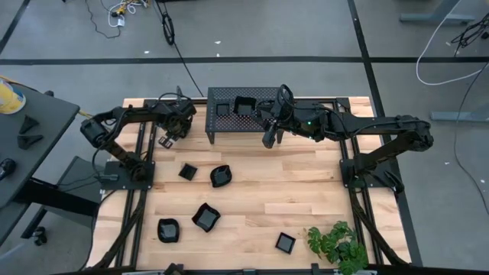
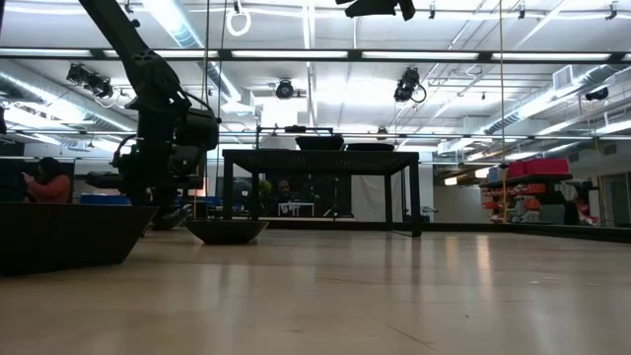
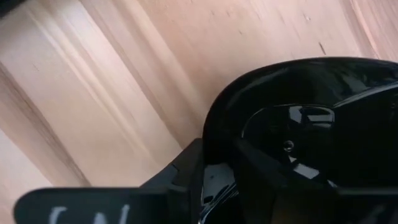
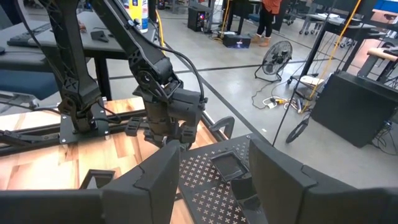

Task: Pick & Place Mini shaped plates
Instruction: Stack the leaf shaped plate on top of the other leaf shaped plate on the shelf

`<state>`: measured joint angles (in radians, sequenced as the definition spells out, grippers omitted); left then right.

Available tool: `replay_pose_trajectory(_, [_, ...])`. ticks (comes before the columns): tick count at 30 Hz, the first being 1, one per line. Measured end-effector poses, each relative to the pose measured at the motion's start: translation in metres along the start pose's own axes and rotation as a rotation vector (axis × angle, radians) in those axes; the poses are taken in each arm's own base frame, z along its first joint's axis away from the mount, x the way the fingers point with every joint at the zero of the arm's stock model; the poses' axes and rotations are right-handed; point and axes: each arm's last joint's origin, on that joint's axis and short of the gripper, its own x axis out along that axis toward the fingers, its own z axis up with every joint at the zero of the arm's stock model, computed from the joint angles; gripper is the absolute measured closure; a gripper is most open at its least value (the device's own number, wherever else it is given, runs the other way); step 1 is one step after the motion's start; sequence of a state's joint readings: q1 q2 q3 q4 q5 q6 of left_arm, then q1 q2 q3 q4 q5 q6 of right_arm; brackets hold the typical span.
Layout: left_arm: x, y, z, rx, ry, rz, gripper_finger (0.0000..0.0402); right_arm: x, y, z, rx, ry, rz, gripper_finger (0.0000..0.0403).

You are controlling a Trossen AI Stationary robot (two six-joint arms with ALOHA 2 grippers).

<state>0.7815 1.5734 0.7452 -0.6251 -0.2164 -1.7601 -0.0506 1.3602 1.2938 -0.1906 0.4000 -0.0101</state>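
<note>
Here the left gripper hangs low over the table's far left part, just left of the black perforated stand; in its wrist view its dark fingers straddle the rim of a glossy black plate, one finger inside the dish and one outside, jaws narrowed about that rim; whether the plate is off the wood I cannot tell; the right gripper hovers at the stand's front edge, its fingers standing wide apart and empty; two small plates sit on the stand's top; five more lie on the wooden table nearer the front, among them a wavy-edged one and a square one; a leafy green plant sits at the front right corner.
</note>
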Motion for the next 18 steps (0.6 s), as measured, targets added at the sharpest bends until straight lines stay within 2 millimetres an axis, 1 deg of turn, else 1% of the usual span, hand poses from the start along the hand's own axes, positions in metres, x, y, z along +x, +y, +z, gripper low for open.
replay_pose_trajectory(11, [-0.0097, -0.0013, 0.0016, 0.002, 0.016, -0.054, 0.0345, 0.0, 0.0, 0.0002, 0.002, -0.002, 0.0, 0.0208])
replay_pose_trajectory(18, [-0.0099, -0.0013, 0.0017, 0.014, 0.012, -0.056, 0.0374, 0.0, 0.0, 0.0002, 0.002, -0.002, 0.0, 0.0208])
